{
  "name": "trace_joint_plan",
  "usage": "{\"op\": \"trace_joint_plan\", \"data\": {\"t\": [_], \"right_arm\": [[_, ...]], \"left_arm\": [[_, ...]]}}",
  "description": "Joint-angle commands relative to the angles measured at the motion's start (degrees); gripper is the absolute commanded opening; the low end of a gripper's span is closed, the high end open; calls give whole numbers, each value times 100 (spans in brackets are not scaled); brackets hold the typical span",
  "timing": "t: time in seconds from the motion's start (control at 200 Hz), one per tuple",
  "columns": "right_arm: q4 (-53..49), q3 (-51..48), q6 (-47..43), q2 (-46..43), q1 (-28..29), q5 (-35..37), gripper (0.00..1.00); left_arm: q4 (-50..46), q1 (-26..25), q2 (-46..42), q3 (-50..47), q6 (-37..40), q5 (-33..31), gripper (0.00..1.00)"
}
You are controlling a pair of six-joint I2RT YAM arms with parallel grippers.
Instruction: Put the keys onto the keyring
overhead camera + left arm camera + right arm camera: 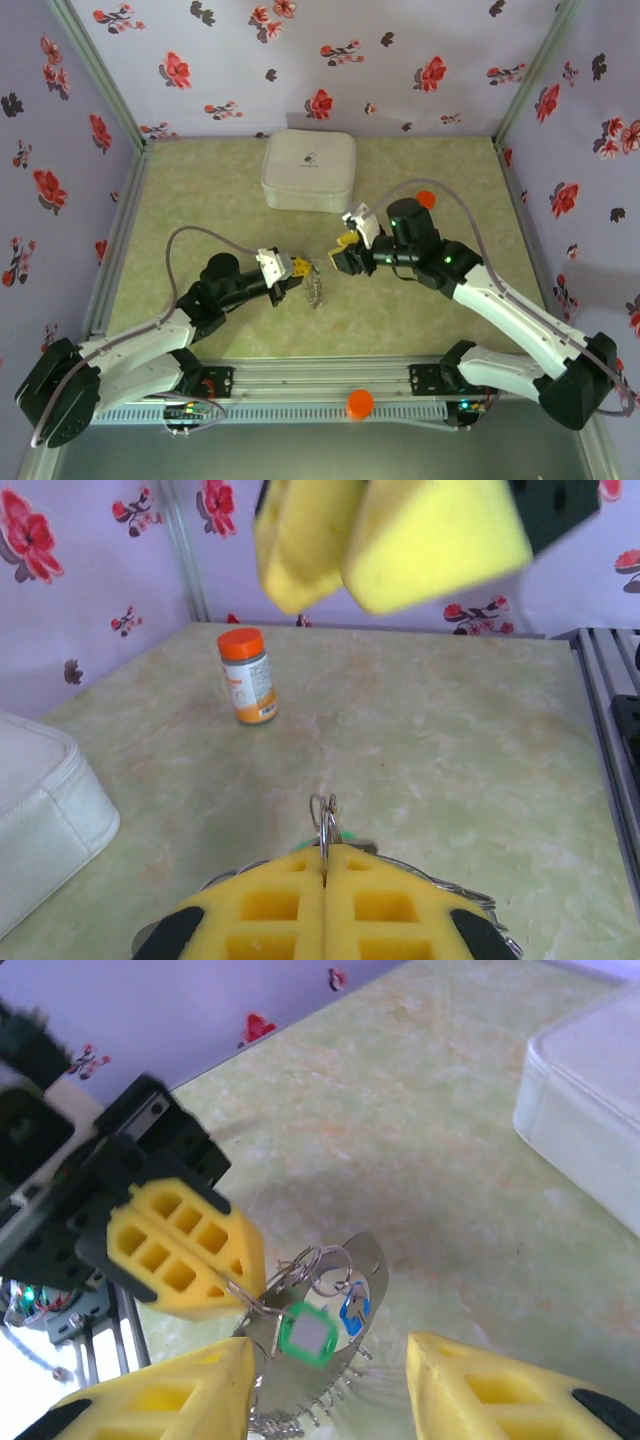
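On my overhead feed the left gripper (298, 268) sits just left of centre, pads pressed together on the keyring (316, 287), which dangles below it as a thin dark loop over the green marbled table (200, 200). The left wrist camera gives me the same clamp at the bottom of the frame: the left gripper (324, 865) has its yellow pads flush. A small wire loop pokes up from the seam, and the keyring (462, 888) curves out to either side. The right gripper (343, 256) faces it from just right of centre, near but apart. From the right wrist camera I see the right gripper (330, 1385) with its jaws parted at the bottom edge, gripping nothing. Just above that gap, in the lower centre, the green-tagged key (305, 1333) and the blue-tagged key (354, 1310) hang side by side from thin wire rings at the tip of the left gripper (240, 1265). Whether they are threaded on the big loop itself I cannot tell. The white case (308, 170) at upper centre carries a small dark logo I cannot read. The orange-capped bottle (248, 675), upper left in the left wrist view, has an orange-and-white label with dark print near its foot, too small to read. The key tags are too small for me to make out any writing.
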Motion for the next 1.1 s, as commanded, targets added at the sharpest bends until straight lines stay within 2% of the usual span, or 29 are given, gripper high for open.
{"op": "trace_joint_plan", "data": {"t": [0.0, 0.125, 0.235, 0.5, 1.055, 1.095], "right_arm": [[1063, -540, -849, -133, 35, -506, 44], [1266, -615, -1453, -79, 147, -682, 40], [1090, -492, -1679, 128, 213, -1073, 39], [1067, -426, -1849, 450, 328, -1077, 37], [730, -240, -2136, 572, 366, -1429, 0], [701, -226, -2146, 565, 366, -1426, 0]], "left_arm": [[836, -33, 44, -50, -2, 307, 0], [508, -38, 107, 28, 177, 493, 0], [627, -47, 188, 30, 143, 626, 0], [889, -73, 356, 38, -31, 873, 0], [834, -75, 316, 64, -19, 906, 0], [798, -74, 302, 64, -21, 815, 15]]}}
